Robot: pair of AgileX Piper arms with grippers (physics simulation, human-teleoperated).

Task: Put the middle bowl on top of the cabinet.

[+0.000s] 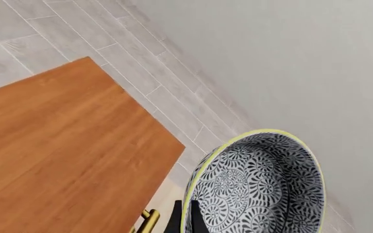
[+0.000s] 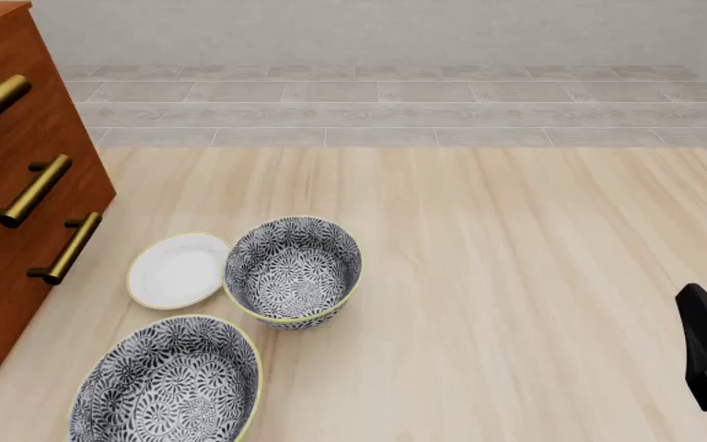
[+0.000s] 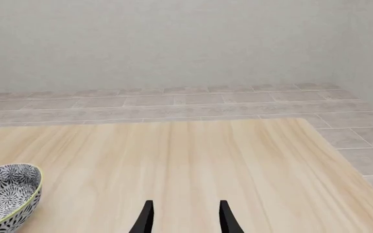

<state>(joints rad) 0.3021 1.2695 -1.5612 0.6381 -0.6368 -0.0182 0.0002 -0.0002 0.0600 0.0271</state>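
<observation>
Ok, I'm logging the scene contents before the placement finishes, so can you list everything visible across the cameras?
middle bowl: one, grey-and-white floral with yellow-green rim, held up beside the cabinet's top edge.
other bowls: two, same pattern, on the table; one beside the plate, one nearer the camera.
plate: one, plain white, on the table near the cabinet.
cabinet: one, reddish-brown wood, far left of the table.
handles: three showing, brass bars, on the cabinet front.
table: one, pale wood.
left gripper: black, clamped on the middle bowl's rim.
right gripper: black, open, over bare table at right.
</observation>
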